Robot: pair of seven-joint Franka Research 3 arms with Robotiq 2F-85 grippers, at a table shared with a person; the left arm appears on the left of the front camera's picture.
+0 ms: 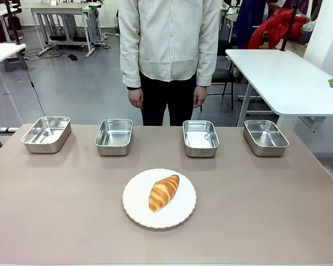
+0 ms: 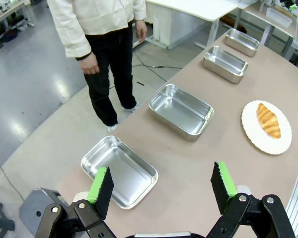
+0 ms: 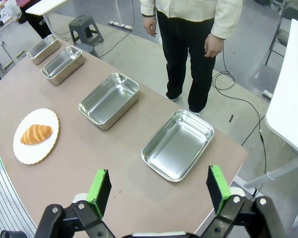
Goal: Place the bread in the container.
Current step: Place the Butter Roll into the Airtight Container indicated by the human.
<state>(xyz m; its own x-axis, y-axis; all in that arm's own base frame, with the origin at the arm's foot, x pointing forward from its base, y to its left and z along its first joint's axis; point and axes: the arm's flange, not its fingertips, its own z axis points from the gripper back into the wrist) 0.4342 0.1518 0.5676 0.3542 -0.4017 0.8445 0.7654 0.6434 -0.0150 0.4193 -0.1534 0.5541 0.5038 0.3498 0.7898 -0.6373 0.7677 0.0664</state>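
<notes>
Looking across a tan counter (image 1: 55, 221) from the robot's side.

Counting four shiny steel containers in a row along the far edge: far-left container (image 1: 46, 134), second container (image 1: 114, 136), third container (image 1: 200, 138), far-right container (image 1: 265, 137). All four alike, rectangular with rounded corners and rolled rims, all empty, set apart from one another. Cannot tell the task's own one from the rest.

Counting one round white plate (image 1: 134, 208), nearer the robot, about mid-counter, in front of the gap between the second and third containers.

Counting one bread (image 1: 164, 192), lying on the plate near its centre, well apart from every container. Golden-brown, crescent-shaped, ridged across the back with paler stripes between darker bands. Lying on a slant, upper tip toward the third container. Smaller than the plate.

Counting one person (image 1: 169, 50) in a cream jacket and dark trousers, standing just behind the far edge, one hand (image 1: 136, 98) and other hand (image 1: 200, 97) hanging empty at the sides.

Counting two end effectors. Left end effector (image 2: 161, 173) hovering above the counter's left end near the far-left container, green pads spread wide, nothing between them. Right end effector (image 3: 158, 173) hovering above the right end near the far-right container, likewise released, gripping nothing.
</notes>
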